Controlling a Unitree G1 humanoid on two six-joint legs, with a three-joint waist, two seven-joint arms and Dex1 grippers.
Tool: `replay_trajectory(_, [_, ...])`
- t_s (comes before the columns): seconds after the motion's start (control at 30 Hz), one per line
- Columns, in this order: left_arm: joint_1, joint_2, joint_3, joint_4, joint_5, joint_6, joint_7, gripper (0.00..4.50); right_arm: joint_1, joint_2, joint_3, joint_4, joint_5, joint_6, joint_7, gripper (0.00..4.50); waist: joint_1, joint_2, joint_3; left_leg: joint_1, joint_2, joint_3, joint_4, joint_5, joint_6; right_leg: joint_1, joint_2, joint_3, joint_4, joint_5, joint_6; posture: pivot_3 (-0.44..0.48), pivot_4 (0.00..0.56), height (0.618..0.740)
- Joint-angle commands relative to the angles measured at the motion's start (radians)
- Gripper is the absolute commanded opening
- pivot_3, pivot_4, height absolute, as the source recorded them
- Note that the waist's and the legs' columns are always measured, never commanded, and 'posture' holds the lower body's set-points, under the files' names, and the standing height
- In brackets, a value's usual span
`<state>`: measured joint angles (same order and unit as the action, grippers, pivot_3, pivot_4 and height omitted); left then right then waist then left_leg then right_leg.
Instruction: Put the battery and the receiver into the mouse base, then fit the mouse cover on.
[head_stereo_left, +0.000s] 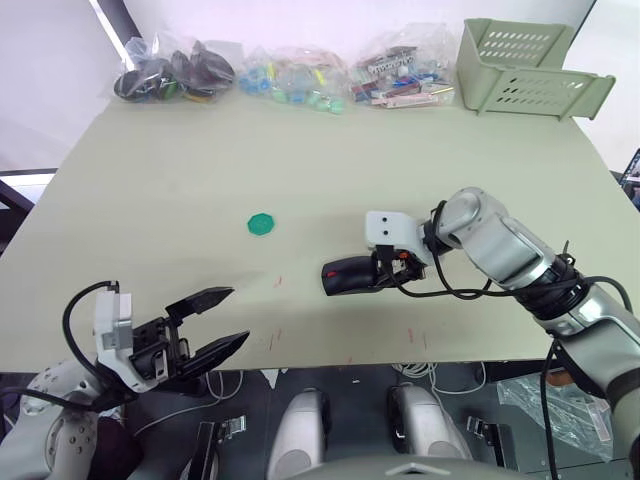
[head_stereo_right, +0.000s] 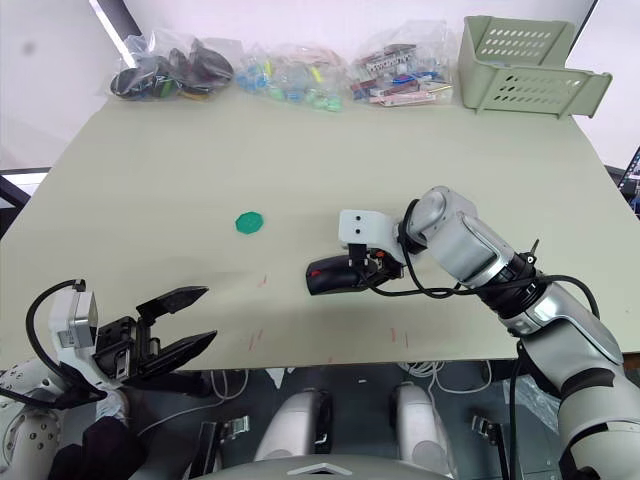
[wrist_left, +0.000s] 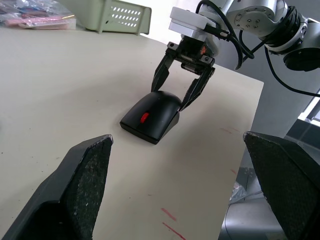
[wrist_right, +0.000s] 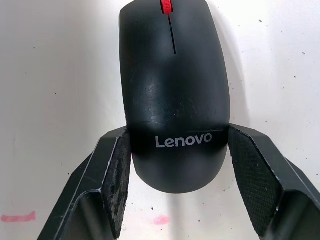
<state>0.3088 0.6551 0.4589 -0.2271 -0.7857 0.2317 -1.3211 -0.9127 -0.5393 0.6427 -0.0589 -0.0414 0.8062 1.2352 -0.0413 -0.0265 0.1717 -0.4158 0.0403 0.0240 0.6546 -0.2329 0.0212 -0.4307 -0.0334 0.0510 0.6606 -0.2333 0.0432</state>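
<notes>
Mouse cover (wrist_right: 175, 100) sits fitted on the mouse base, mid-counter (head_stereo_left: 300, 150), red scroll wheel (wrist_right: 166, 6) showing. Right gripper (wrist_left: 184, 97) fingers straddle the cover's rear, pads touching or nearly touching both sides. Left gripper (head_stereo_left: 215, 322) hovers wide open, empty, at the near edge. Judgement: press evenly, check seams flush, then release straight back

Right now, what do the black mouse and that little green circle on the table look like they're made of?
The mouse cover looks like smooth black plastic with a slight sheen: light glints off its rounded back and a pale logo is printed on it. The green disc looks flat and evenly coloured, maybe plastic or rubber; it is too small to tell.
</notes>
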Motion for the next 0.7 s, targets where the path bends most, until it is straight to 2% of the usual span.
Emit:
replay_trajectory(0.03, [-0.003,0.002,0.003,-0.037,-0.008,-0.01,0.002,4.5,-0.029,0.001,-0.003,-0.015,0.001,0.0,0.007,2.76,0.0,0.0,0.0,0.0,0.0,0.0,0.0,0.0,0.0,0.0,0.0,0.0,0.0,0.0,0.0,0.0,0.15,0.74])
replay_trajectory(0.7, [0.005,-0.014,0.0,-0.044,-0.005,-0.017,0.01,4.5,-0.042,0.001,-0.008,-0.013,0.003,-0.008,0.01,2.76,0.0,0.0,0.0,0.0,0.0,0.0,0.0,0.0,0.0,0.0,0.0,0.0,0.0,0.0,0.0,0.0,0.15,0.74])
